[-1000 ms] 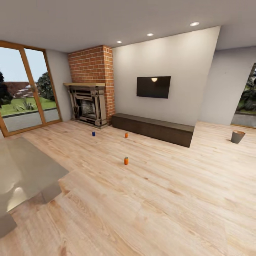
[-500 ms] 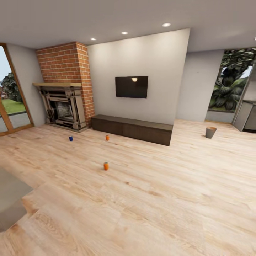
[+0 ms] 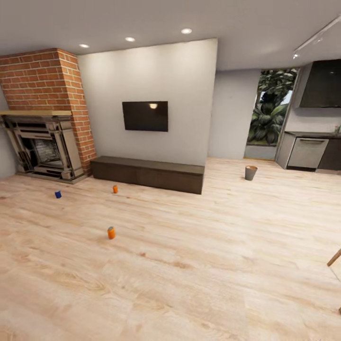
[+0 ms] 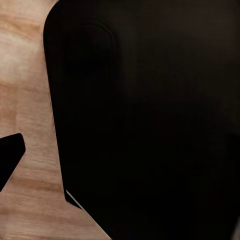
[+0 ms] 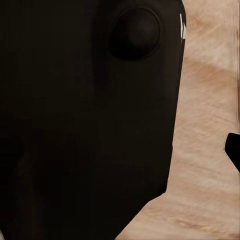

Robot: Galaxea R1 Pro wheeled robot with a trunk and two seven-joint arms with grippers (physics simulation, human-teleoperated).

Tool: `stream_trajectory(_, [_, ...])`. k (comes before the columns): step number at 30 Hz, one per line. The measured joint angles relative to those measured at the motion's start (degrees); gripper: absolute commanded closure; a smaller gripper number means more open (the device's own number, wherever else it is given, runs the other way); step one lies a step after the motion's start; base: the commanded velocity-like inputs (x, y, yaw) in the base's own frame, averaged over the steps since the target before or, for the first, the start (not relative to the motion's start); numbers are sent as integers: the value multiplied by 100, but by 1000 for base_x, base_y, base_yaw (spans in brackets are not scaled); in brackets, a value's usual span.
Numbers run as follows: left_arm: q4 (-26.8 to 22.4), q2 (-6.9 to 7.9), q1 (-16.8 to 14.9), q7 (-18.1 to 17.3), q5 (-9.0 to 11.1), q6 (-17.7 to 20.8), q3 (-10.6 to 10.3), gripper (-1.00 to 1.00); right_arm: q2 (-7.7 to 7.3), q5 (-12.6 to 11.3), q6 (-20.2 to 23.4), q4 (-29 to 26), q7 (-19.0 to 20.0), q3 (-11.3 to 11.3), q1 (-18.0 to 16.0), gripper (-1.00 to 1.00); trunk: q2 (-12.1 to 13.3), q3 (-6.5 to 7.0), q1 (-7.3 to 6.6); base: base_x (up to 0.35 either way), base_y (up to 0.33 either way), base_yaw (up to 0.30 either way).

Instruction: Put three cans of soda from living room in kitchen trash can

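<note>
While 3 cans sit loose on the floor, 2 orange point(image 3: 111, 232) point(image 3: 115, 189) and 1 blue point(image 3: 58, 194), the bin point(image 3: 250, 173) waits well apart by the kitchen; either hand's opening, I cannot tell.

Two bright orange soda cans point(image 3: 111, 232) point(image 3: 115, 189) and one dark blue can point(image 3: 58, 194) on pale wood-grain floor point(image 3: 199, 255); red brick fireplace point(image 3: 45, 113), black TV point(image 3: 145, 116), dark brown bench point(image 3: 148, 174), grey bin point(image 3: 250, 173) with brown inside.

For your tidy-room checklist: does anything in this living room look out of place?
Yes: three small drink cans stand upright on the wooden floor, two orange and one blue, scattered apart. The grey bin stands far off.
</note>
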Motion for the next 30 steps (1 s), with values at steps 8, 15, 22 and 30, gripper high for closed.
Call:
stream_trajectory(8, [0, 0, 0, 8, 0, -21, -3, -100, -3, -7, 0, -14, -4, -7, 0, -100, 0, 0, 0, 316, -154, -299])
stream_trajectory(15, [0, -6, 0, 9, 1, -39, 0, -100, 6, -2, 0, -11, -4, -9, 0, -100, 0, 0, 0, 342, -25, -126])
stream_trajectory(22, [0, -16, -1, 9, 1, -41, 0, -100, 8, 0, 0, -14, -4, -5, 0, -100, 0, 0, 0, 347, -5, -24])
stream_trajectory(30, [0, -18, -5, 9, 1, -43, 0, -100, 8, 0, 0, -16, -4, -4, 0, -100, 0, 0, 0, 347, -1, -15])
